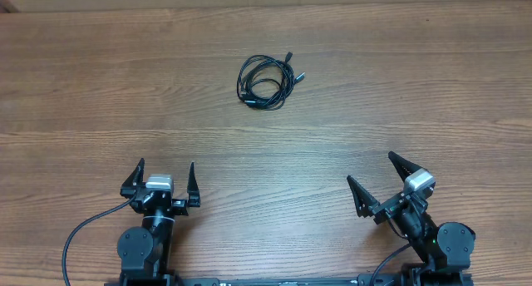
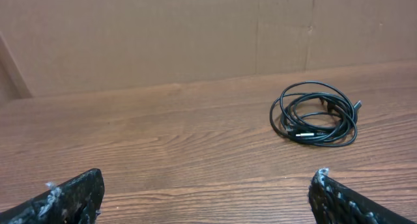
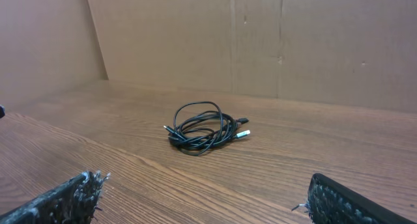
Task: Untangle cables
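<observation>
The cables are thin black wires coiled in one small tangle on the wooden table, far centre, with plug ends sticking out to the right. The tangle also shows in the left wrist view and in the right wrist view. My left gripper is open and empty at the near left, well short of the tangle. My right gripper is open and empty at the near right, also far from it.
The wooden table fills the view. A brown cardboard wall stands behind its far edge. A thicker black cord runs from the left arm base at the near left edge.
</observation>
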Tool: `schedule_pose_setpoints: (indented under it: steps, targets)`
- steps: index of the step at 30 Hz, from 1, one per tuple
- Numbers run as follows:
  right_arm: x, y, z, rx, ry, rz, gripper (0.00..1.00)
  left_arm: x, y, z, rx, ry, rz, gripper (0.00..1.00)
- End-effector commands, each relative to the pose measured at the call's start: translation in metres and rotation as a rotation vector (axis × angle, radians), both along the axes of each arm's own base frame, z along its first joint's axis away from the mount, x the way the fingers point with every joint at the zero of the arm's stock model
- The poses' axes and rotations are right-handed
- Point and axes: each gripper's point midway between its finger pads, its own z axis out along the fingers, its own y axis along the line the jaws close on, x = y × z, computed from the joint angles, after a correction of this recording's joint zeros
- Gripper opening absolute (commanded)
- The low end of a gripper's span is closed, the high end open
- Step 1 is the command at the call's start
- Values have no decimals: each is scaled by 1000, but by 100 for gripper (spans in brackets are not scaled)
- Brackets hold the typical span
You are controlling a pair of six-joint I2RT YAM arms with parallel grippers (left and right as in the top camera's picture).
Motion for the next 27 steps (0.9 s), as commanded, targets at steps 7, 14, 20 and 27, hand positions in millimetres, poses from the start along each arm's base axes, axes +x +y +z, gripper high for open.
schedule_pose_setpoints:
  steps: [7,14,20,27]
  targets:
    - [-1,1,-1,-1,-6,8,100,0,7,0,120,-5,33,100]
    - [-1,1,-1,-1,-6,8,100,0,1,0,66,-8,1,100]
    - [-1,1,-1,-1,-6,8,100,-2,-18,2,-15,-12,-102,100]
    - [-1,1,-1,-1,-6,8,100,-6,-36,8,-119,-5,-205,99]
